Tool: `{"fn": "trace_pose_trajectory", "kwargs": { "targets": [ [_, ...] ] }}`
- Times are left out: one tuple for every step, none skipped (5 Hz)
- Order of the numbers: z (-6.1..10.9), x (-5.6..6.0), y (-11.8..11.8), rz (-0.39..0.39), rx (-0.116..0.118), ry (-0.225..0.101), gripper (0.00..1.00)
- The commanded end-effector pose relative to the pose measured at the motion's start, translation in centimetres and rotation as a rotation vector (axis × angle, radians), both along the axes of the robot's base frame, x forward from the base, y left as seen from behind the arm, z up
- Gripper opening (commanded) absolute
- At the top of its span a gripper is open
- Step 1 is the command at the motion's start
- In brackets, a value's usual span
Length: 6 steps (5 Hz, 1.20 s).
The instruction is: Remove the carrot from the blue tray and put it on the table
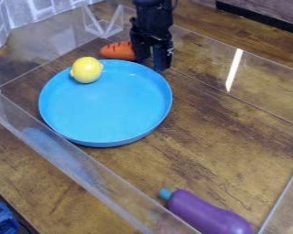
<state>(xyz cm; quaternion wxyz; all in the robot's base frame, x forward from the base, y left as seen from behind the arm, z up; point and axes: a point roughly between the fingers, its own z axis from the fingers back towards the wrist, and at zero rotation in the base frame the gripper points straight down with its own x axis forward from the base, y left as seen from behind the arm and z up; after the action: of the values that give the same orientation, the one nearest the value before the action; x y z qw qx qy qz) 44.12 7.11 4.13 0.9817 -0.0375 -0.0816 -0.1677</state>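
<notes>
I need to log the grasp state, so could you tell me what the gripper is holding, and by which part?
Nothing is held: the gripper stands open beside the carrot, which lies on the table just beyond the blue tray.

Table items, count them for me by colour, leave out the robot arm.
Orange: 1, the carrot
Yellow: 1, the ball
Blue: 1, the blue tray
Purple: 1, the eggplant toy
Total: 4

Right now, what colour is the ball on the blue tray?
Yellow; the ball sits near the blue tray's far-left rim, camera view.
</notes>
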Motion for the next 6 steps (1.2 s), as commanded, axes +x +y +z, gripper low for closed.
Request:
{"fn": "trace_pose_trajectory", "kwargs": {
  "targets": [
    [5.30, 0.63, 0.88, 0.010, 0.020, -0.131, 1.00],
    [5.33, 0.58, 0.85, 0.005, 0.015, -0.139, 1.00],
    [5.59, 0.61, 0.84, 0.006, 0.008, -0.150, 1.00],
    [5.89, 0.53, 0.82, 0.006, 0.000, -0.162, 1.00],
    [6.05, 0.41, 0.95, 0.008, -0.004, -0.173, 1.00],
    [6.25, 0.47, 1.01, 0.007, -0.009, -0.183, 1.00]
  ]
}}
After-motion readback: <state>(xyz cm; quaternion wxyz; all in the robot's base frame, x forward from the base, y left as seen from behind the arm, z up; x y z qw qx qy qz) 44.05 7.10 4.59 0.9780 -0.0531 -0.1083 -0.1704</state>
